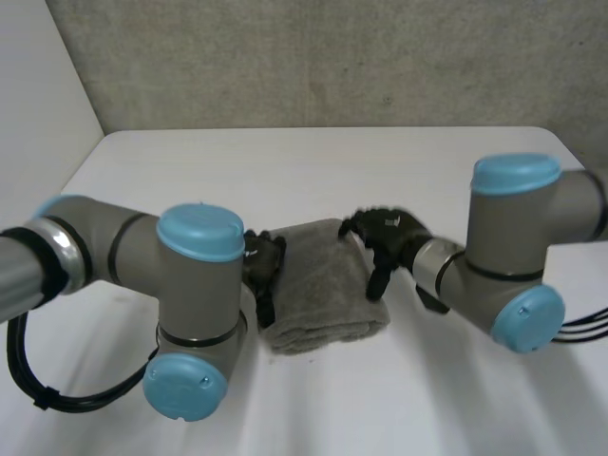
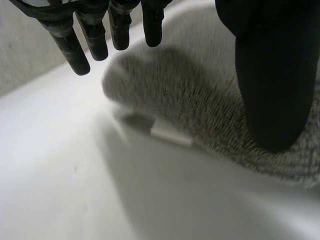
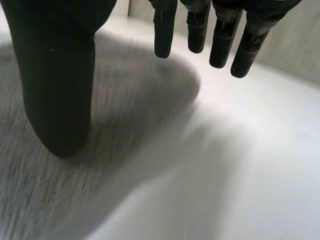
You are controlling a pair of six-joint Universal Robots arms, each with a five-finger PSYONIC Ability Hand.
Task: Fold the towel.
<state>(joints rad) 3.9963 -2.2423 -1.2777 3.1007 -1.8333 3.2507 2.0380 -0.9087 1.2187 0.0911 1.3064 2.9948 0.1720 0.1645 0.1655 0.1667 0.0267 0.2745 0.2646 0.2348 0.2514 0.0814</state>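
Towel [image 1: 318, 285] folded; left robot hand [image 1: 264, 268], right robot hand [image 1: 385, 239] open alongside.

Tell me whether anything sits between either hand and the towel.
Nothing visible does. The towel lies folded on the white table, with the left hand at one side edge and the right hand at the opposite edge, both open. In each wrist view the thumb hangs over the cloth with nothing between.
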